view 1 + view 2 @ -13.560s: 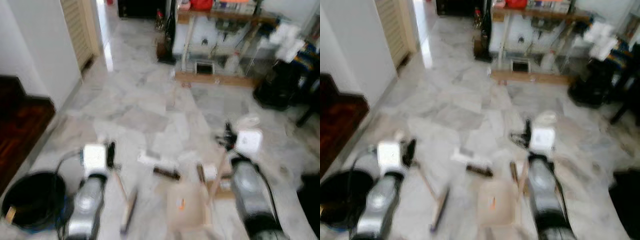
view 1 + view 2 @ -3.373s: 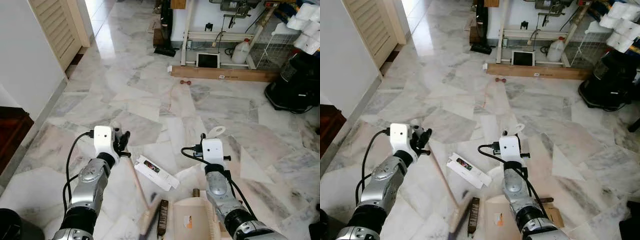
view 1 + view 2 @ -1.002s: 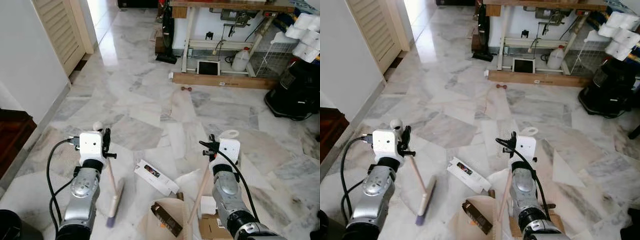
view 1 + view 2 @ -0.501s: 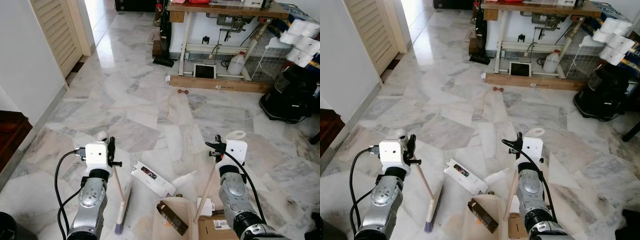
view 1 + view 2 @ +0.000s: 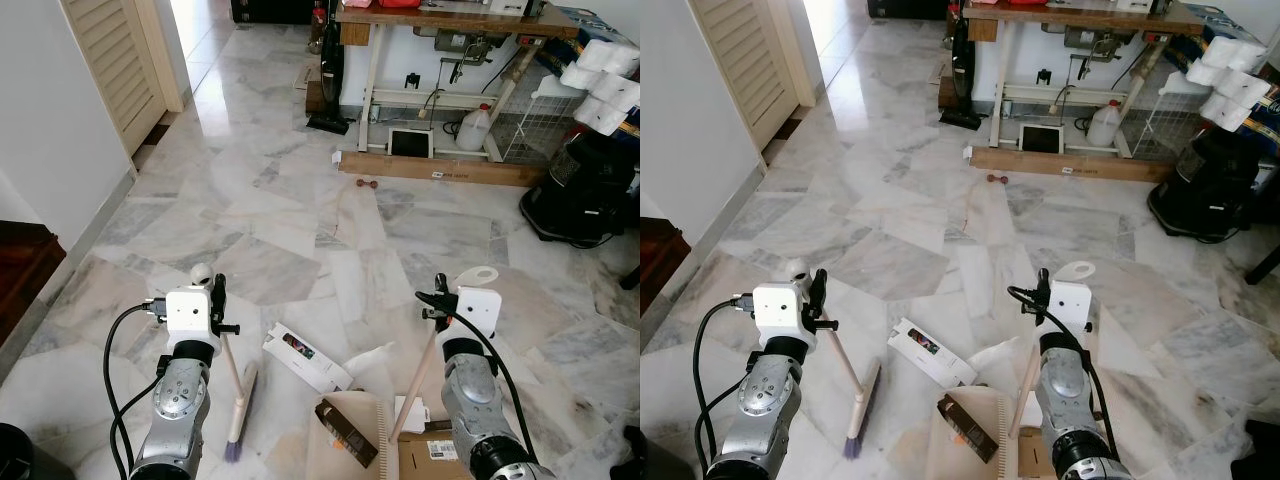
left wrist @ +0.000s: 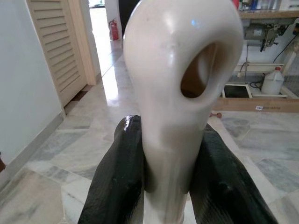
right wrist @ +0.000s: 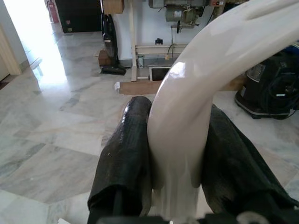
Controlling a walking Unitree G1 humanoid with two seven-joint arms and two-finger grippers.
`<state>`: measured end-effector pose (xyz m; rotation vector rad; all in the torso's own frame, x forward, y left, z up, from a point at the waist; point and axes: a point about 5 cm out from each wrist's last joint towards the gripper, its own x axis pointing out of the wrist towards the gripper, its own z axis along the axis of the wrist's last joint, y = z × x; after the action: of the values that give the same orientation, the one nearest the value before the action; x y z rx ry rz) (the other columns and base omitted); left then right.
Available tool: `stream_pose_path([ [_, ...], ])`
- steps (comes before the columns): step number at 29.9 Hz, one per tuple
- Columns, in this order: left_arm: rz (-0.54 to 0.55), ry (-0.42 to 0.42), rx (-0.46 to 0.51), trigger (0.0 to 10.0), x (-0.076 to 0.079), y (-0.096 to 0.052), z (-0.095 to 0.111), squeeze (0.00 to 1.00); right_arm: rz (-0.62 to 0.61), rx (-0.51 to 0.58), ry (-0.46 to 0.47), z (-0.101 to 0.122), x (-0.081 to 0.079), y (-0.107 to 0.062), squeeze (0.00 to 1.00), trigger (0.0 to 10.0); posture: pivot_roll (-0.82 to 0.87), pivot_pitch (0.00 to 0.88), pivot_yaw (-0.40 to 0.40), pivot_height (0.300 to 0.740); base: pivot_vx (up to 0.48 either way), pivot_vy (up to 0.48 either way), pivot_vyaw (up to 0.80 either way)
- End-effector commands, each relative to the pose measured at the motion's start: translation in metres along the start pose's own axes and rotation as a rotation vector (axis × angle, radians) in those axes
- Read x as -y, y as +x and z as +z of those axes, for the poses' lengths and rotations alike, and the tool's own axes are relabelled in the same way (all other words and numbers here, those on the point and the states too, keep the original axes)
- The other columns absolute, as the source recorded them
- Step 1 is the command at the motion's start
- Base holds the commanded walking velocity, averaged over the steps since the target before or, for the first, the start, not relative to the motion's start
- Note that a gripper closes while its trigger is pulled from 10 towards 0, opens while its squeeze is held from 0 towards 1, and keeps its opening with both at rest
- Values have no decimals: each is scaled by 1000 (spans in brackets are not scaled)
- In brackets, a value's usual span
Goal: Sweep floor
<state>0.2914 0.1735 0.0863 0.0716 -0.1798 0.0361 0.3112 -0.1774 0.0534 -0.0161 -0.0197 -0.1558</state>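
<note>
Left hand (image 6: 168, 186): closed around the cream top of the broom handle, one black finger (image 6: 117, 182) pressed to each side; the looped handle end rises just above the fingers.
Broom (image 5: 238, 400): its handle slopes down from the left hand to the brush head, which rests on the marble floor (image 5: 280, 190) on the robot's left of the dustpan, near it but apart.
Right hand (image 7: 175, 154): clamped on the cream top of the dustpan handle, fingers (image 7: 124, 158) tight against both sides.
Dustpan (image 5: 355, 445): its long wooden handle (image 5: 415, 385) runs down from the right hand to the beige pan on the floor, which sits between the two arms, close in front of the robot.
Dark box (image 5: 347, 447): lies tilted inside the dustpan.
White carton (image 5: 306, 357): flat on the floor just beyond the dustpan, between the pan and the broom head.
Crumpled white paper (image 5: 372, 358): beside the carton, just beyond the dustpan's far edge.
Cardboard box (image 5: 428, 455): on the floor on the robot's right of the dustpan, next to the pan.
Sewing table (image 5: 440, 20): far across the floor from the dustpan.
</note>
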Motion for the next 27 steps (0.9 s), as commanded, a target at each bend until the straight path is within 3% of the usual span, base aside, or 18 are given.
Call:
stream_pose_path([
  [1,10,12,48,10000,-3,4,9,0,9,85,-4,17,-1,7,0,10000,58,0,-26,740,0,0,0],
  [22,33,21,71,10000,-6,6,14,0,12,130,7,27,-4,6,0,10000,63,0,-19,740,0,0,0],
  [27,35,24,70,10000,-6,5,14,0,18,128,-18,28,-5,7,0,10000,67,0,-19,740,0,0,800],
])
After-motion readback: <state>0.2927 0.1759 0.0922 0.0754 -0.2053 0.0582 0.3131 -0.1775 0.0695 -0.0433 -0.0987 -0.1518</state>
